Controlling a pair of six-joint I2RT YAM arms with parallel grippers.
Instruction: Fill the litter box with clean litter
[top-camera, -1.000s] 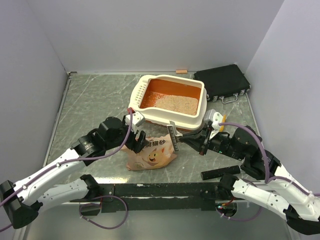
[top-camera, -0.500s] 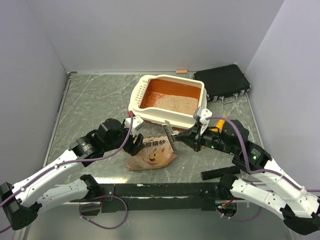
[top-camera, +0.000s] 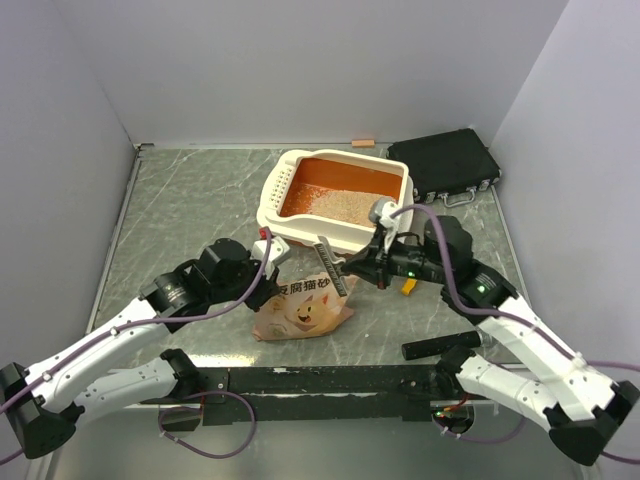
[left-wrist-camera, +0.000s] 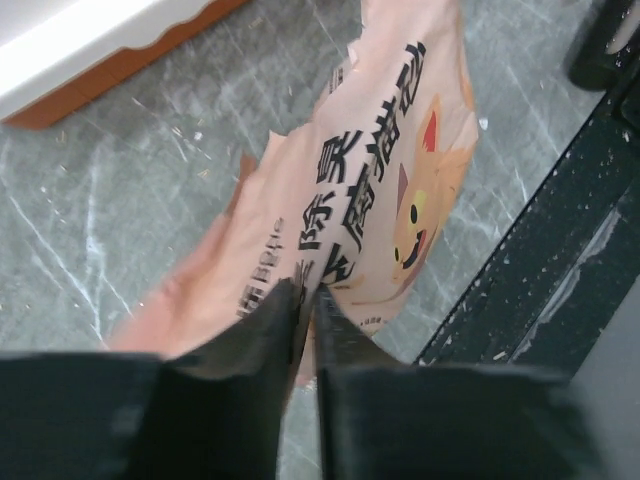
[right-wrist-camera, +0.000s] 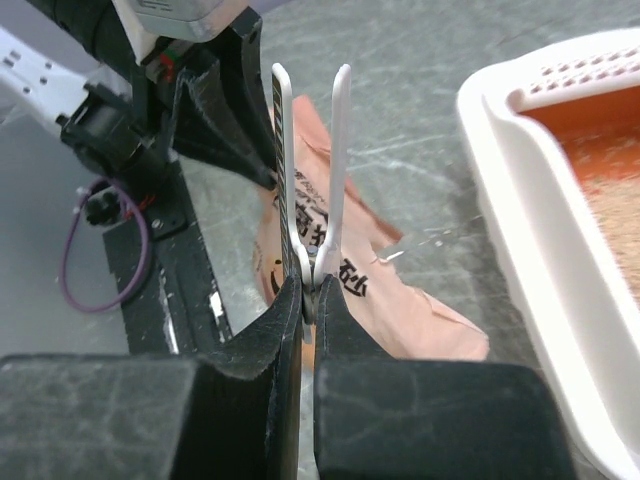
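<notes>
The litter box (top-camera: 283, 190), orange with a cream rim, stands at the back centre with a layer of beige clean litter (top-camera: 338, 207) inside. The crumpled tan paper bag (top-camera: 300, 306) lies in front of it. My left gripper (top-camera: 272, 278) pinches the bag's upper left edge (left-wrist-camera: 303, 300), its jaws almost together on the paper. My right gripper (top-camera: 356, 268) is shut on the hinge end of a white clip (right-wrist-camera: 310, 170). The clip's two arms spread in a narrow V over the bag (right-wrist-camera: 400, 310). The box rim (right-wrist-camera: 520, 200) lies to the right.
A black flat case (top-camera: 445, 165) sits at the back right. A small orange-yellow scoop (top-camera: 408, 286) lies under my right arm. A black bar (top-camera: 440, 347) and the dark base rail (top-camera: 300, 378) run along the near edge. A small orange block (top-camera: 362, 143) lies by the back wall.
My left gripper's jaws have come together on the bag's edge. My right arm has swung left and back, carrying the clip over the bag's top beside the box.
</notes>
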